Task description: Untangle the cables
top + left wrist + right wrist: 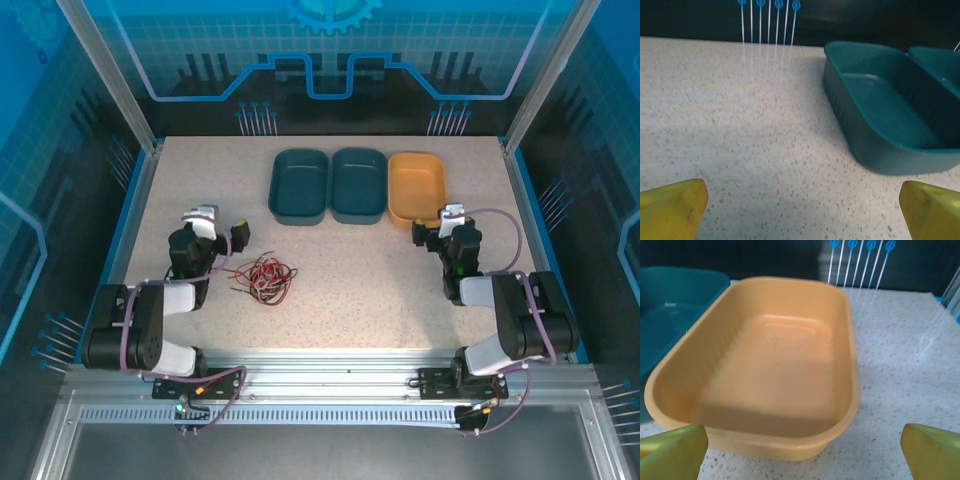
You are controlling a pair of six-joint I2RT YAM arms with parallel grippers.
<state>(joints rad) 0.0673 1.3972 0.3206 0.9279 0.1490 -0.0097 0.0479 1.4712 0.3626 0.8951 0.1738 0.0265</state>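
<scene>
The cables (262,278) lie in one loose tangled bundle on the speckled table, left of centre; red and black strands show, and I cannot pick out a white one. My left gripper (222,228) hovers just up and left of the bundle, apart from it. In the left wrist view the left gripper (802,210) is open, its yellow fingertips (671,210) wide apart over bare table. My right gripper (437,225) stands at the right, far from the cables. In its wrist view the right gripper (802,452) is open and holds nothing.
Two teal bins (299,186) (358,185) and an orange bin (416,188) stand empty in a row at the back of the table. The left teal bin (860,130) lies ahead of the left gripper. The orange bin (852,365) sits just ahead of the right fingers.
</scene>
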